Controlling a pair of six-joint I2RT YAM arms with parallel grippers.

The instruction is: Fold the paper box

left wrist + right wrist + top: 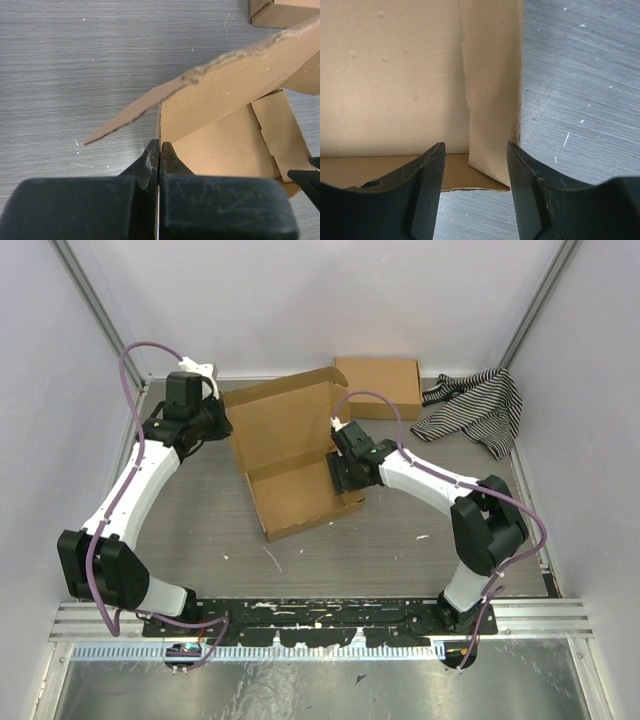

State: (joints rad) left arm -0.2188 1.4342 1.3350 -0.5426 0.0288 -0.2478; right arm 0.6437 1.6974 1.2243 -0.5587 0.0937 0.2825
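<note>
Two jobs here: left gripper (pixel 159 145) clenches the plain brown corrugated cardboard box (pixel 288 440); right gripper (pixel 475 148), released, should seat its flap (pixel 491 100) squarely.

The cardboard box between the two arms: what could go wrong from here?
The left tool pinches only a thin edge of the paper box, whose nearby panel edge looks ragged, so it might slip or tear. The right tool is open around a side flap, holding nothing; the box could slide on the table when pushed.
</note>
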